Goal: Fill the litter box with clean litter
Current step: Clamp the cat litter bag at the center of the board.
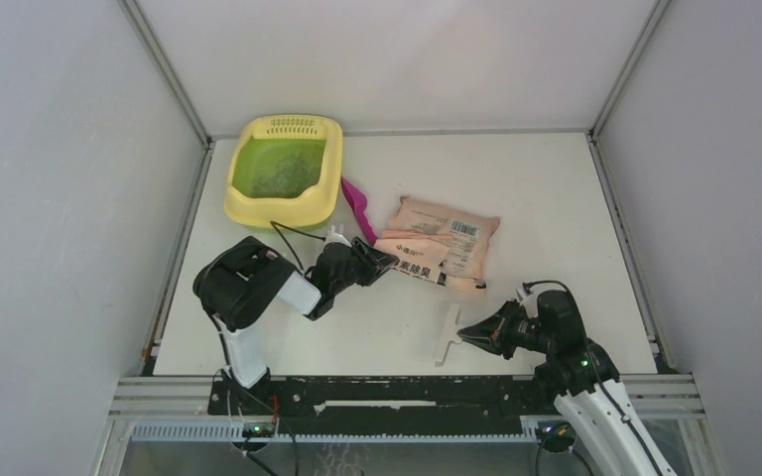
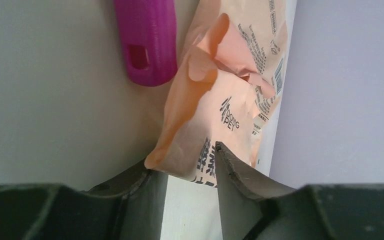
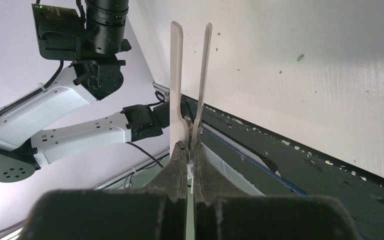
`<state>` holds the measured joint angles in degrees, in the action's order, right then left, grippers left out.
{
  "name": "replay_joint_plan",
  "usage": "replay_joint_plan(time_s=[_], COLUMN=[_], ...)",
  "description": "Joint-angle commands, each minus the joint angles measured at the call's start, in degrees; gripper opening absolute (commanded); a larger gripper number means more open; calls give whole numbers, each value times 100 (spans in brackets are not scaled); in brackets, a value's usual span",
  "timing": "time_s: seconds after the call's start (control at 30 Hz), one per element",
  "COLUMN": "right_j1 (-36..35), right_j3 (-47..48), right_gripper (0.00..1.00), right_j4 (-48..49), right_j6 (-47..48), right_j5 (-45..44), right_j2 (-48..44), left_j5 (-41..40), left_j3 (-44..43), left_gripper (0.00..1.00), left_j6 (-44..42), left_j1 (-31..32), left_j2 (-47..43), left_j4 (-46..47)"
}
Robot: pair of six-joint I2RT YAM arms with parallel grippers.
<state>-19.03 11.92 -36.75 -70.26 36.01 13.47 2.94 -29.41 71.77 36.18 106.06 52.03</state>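
The pale yellow litter box (image 1: pixel 241 204) stands at the back left. Dark speckled clean litter (image 1: pixel 280 175) lies on its green floor. A peach bag (image 1: pixel 444 241) lies flat in the middle of the table. My left gripper (image 1: pixel 385 262) is at the bag's near-left corner. In the left wrist view the gripper (image 2: pixel 182 159) is open, and the corner of the bag (image 2: pixel 200 115) sits between its fingertips. My right gripper (image 1: pixel 464 332) is near the front edge, shut on a white clip (image 1: pixel 448 339). The clip's two long blades (image 3: pixel 176 65) stick out past that gripper (image 3: pixel 188 145).
A magenta scoop (image 1: pixel 358 207) lies between the litter box and the bag; its handle (image 2: pixel 146 42) is close beside the bag's corner. Grey walls close in the table on three sides. The black front rail (image 1: pixel 407 392) runs along the near edge.
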Motion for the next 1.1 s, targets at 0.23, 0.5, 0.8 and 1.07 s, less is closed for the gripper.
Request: replay_joint_plan(time_s=[0.23,0.5,0.8,1.07], right_j1=[45,40,35,47], right_j3=[41,101,0,-289], right_gripper=[0,0,0,0], right_j4=[-53,-588,-812,-609], right_j6=[-287,-299,-299,-300], right_j5=[37,-32,-170,-631], right_j2=[-217,-494,-706,-831], left_j5=[-276,-638,-927,-1016], left_j3=[318,420,505,611], left_gripper=[24,15,13,13], left_j6=[19,365,797,1031], left_j1=[11,390,811,1119], left_j2=[102,-398,-919,-1457], left_j4=[-290,-598,-621,-598])
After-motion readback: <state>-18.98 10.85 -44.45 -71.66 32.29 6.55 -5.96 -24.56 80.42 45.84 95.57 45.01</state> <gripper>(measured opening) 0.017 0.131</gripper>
